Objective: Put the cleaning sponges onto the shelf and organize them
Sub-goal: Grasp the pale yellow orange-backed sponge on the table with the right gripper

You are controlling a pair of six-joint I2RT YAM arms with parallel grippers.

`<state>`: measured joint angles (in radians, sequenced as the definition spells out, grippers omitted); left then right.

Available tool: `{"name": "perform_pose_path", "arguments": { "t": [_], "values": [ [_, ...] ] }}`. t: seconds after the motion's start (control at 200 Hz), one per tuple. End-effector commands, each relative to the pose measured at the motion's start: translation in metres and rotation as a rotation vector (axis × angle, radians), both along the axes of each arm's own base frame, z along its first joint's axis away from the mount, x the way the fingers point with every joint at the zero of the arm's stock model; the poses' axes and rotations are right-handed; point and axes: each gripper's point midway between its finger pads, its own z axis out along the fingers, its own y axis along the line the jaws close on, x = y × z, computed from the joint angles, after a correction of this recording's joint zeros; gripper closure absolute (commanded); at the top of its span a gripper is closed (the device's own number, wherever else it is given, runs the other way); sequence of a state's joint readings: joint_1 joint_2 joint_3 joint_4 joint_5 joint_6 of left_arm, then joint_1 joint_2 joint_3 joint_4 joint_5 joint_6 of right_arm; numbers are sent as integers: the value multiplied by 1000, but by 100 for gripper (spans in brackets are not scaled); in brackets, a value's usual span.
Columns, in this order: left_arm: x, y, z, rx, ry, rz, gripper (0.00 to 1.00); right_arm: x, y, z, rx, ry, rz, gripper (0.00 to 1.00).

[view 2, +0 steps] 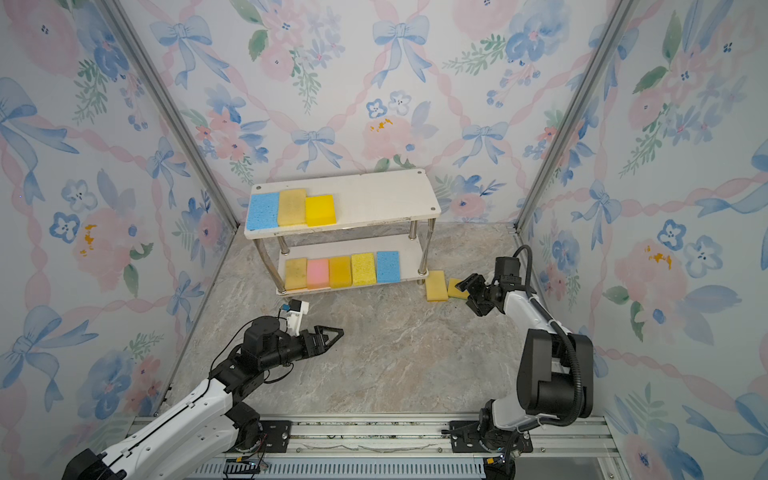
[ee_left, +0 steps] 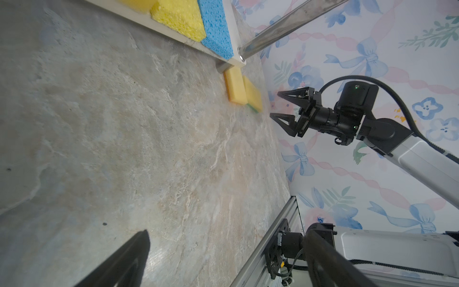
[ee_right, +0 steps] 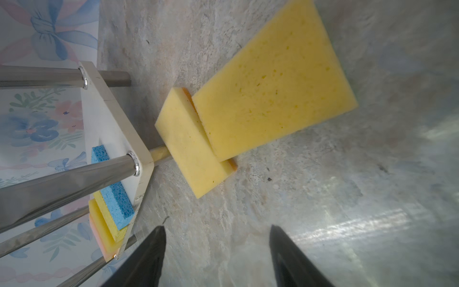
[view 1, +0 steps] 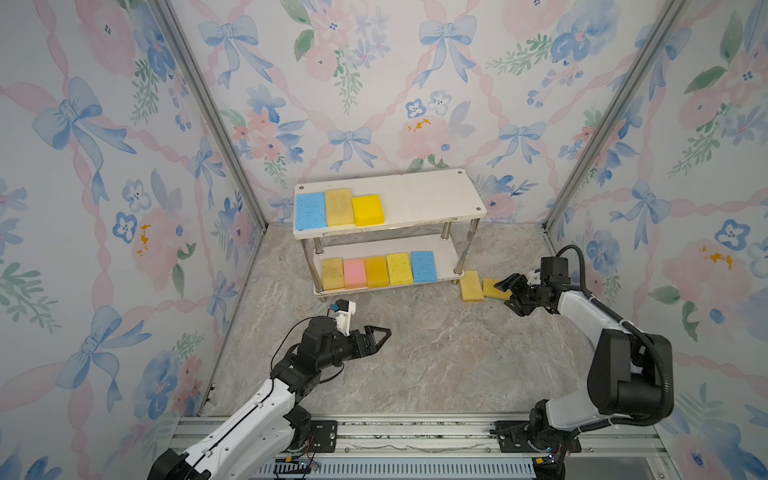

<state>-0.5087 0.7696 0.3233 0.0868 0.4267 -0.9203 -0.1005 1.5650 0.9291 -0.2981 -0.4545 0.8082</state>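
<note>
Right end effector (ee_right: 217, 227) spread, empty, near two touching sponges (ee_right: 273, 82) off shelf's (ee_right: 111, 124) front right corner. Probably squishy, light; pinch across narrow width.

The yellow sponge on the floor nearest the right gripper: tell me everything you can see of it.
The yellow sponge is a flat, porous rectangle, pale yellow with small pits; the left wrist view shows a green layer on its underside. It lies on the marbled floor to the right of the shelf, not yet shelved. One short end meets the neighbouring sponge, so it appears slightly tilted. The right gripper hangs open close by, not touching it.
</note>
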Motion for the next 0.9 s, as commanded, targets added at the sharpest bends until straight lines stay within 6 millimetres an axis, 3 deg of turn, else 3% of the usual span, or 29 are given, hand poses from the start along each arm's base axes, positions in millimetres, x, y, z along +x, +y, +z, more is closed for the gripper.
{"name": "perform_pose_path", "arguments": {
  "t": [0.0, 0.185, 0.345, 0.545, 0.67, 0.895],
  "values": [
    [4, 1, 1, -2, -20, 19, 2, 17, 17, -1, 16, -35, 33, 31],
    [4, 2, -1, 1, -16, 22, 2, 25, 35, -31, 28, 10, 48, 32],
    [3, 5, -3, -3, -13, 30, 2, 26, 36, -47, 17, 42, 28, 35],
    [3, 10, -3, -16, -16, 44, 2, 23, 31, -61, -20, 87, 15, 52],
    [1, 12, -3, -21, -14, 49, 2, 23, 28, -66, -41, 102, 8, 58],
    [1, 16, -2, -27, -18, 57, 2, 23, 31, -69, -50, 94, 8, 83]
  ]
}}
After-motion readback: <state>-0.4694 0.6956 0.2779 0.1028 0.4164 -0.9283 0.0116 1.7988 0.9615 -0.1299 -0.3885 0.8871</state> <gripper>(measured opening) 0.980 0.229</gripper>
